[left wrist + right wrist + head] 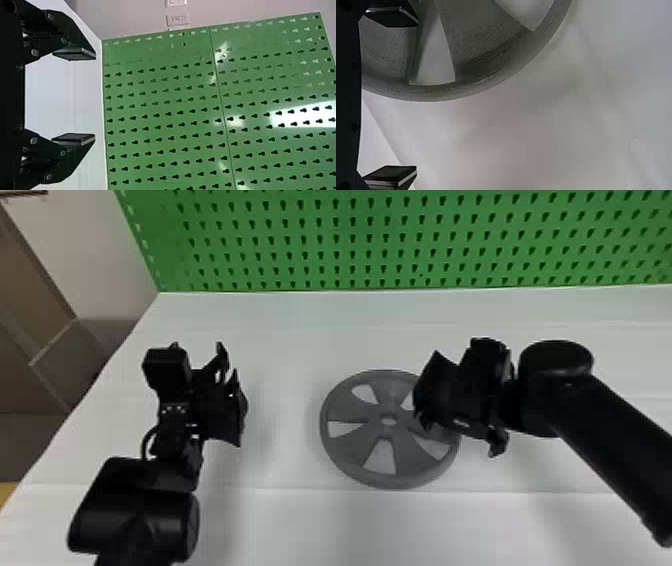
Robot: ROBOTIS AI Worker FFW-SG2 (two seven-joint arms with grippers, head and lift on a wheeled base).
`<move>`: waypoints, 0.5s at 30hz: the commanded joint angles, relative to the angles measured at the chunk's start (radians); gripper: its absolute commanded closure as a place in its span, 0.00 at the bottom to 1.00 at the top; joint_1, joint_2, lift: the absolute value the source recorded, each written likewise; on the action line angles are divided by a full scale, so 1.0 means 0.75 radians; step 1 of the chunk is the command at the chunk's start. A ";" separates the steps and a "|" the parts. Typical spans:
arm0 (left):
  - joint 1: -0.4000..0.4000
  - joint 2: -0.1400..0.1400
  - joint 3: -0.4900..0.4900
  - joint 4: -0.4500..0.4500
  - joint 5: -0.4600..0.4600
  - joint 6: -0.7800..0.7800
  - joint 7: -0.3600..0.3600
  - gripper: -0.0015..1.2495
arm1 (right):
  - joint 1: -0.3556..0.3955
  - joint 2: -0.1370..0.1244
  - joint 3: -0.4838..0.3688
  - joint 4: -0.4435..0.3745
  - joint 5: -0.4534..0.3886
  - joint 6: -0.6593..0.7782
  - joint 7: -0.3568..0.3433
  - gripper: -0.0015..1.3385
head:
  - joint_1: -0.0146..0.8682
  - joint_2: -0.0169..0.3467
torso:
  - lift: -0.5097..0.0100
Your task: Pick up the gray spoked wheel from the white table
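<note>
In the head view, the gray spoked wheel (350,410) lies flat on the white desk (285,520), a little right of the middle of the frame. The right gripper (460,434) is just over its right part, and its arm (610,430) comes in from the right edge. In the right wrist view, the fingers stand wide from each other: one is over the wheel, the other is outside its rim; whether any finger touches the wheel, I cannot tell. The left gripper (228,392) is in the left part of the head view, well apart from the wheel, also with wide fingers and with nothing between them. A green board (385,240) with many holes stands behind the desk.
</note>
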 commanded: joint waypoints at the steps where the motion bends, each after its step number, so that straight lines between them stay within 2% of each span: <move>1: -0.001 0.000 -0.002 0.000 0.000 0.002 0.000 0.41 | -0.001 -0.003 0.003 -0.002 -0.018 -0.003 0.002 0.00 | 0.90 0.35 | 0.85; 3: -0.001 0.000 -0.002 0.000 0.002 0.002 0.000 0.41 | -0.001 -0.003 0.006 0.000 -0.024 -0.003 0.002 0.00 | 0.90 0.35 | 0.85; 8: -0.001 0.000 -0.004 0.000 0.002 0.002 0.000 0.41 | 0.003 -0.003 0.006 0.005 -0.024 -0.003 0.002 0.09 | 0.90 0.35 | 0.85; 15: -0.003 0.000 -0.006 0.000 0.004 0.004 0.000 0.41 | 0.007 -0.005 -0.003 0.029 -0.067 -0.009 0.002 0.09 | 0.90 0.35 | 0.85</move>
